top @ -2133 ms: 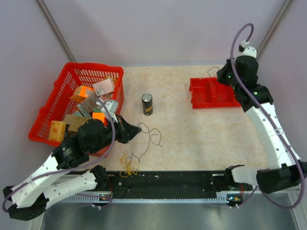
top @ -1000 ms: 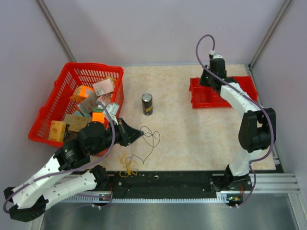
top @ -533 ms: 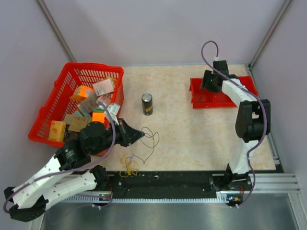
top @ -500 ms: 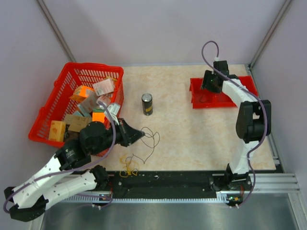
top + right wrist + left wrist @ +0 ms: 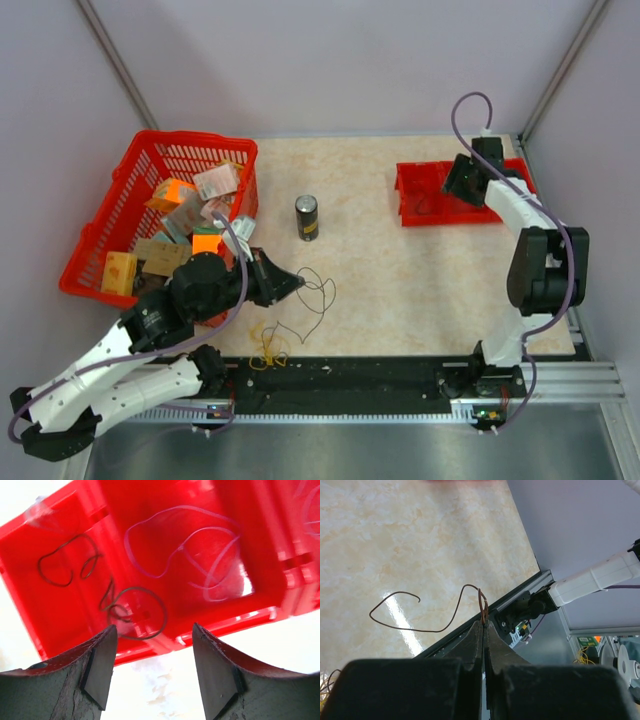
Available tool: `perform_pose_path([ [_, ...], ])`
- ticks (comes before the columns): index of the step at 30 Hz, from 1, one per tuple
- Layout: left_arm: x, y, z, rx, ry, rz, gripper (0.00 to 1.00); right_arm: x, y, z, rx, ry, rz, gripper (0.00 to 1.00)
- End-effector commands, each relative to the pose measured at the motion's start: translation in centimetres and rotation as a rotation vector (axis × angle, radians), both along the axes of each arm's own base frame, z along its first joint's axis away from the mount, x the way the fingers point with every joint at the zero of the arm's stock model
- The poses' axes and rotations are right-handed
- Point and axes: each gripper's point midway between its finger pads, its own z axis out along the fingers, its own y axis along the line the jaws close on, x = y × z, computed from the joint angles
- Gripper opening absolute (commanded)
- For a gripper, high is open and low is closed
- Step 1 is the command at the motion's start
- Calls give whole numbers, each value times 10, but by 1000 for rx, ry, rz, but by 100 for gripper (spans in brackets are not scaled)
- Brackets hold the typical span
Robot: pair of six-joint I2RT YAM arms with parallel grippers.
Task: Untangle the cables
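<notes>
The cables lie at the near left of the table. A thin dark wire (image 5: 331, 291) loops out from my left gripper (image 5: 298, 283), which is shut on one end of it. In the left wrist view that wire (image 5: 435, 631) curls over the table from the pinched tips of the left gripper (image 5: 484, 625). A yellow-orange wire (image 5: 268, 350) is bunched by the front rail. My right gripper (image 5: 460, 180) hangs open over the red bin (image 5: 410, 212). In the right wrist view the right gripper (image 5: 155, 630) holds nothing. Dark wires (image 5: 135, 611) and a pale wire (image 5: 190, 555) lie in the red bin (image 5: 65, 625).
A red basket (image 5: 190, 137) full of small boxes stands at the left, right behind the left arm. A dark can (image 5: 307, 217) stands upright mid-table. A black rail (image 5: 350, 375) runs along the near edge.
My right gripper has opened, come down over the bin and no longer holds a wire. My left gripper has edged slightly right with the dark wire in it.
</notes>
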Motion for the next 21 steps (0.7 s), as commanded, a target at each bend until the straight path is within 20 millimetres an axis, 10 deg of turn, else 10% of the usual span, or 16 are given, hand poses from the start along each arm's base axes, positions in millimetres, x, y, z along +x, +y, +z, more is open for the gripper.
perform_pose_path([
  [1, 1, -4, 10, -47, -28, -10, 0, 20, -48, 27, -77, -107, -150, 61],
  [17, 2, -8, 1, -19, -23, -25, 0, 62, -59, -42, -188, 5, -77, 57],
  [21, 3, -10, 1, -18, -20, -26, 0, 74, -59, -32, -246, -34, -61, 18],
])
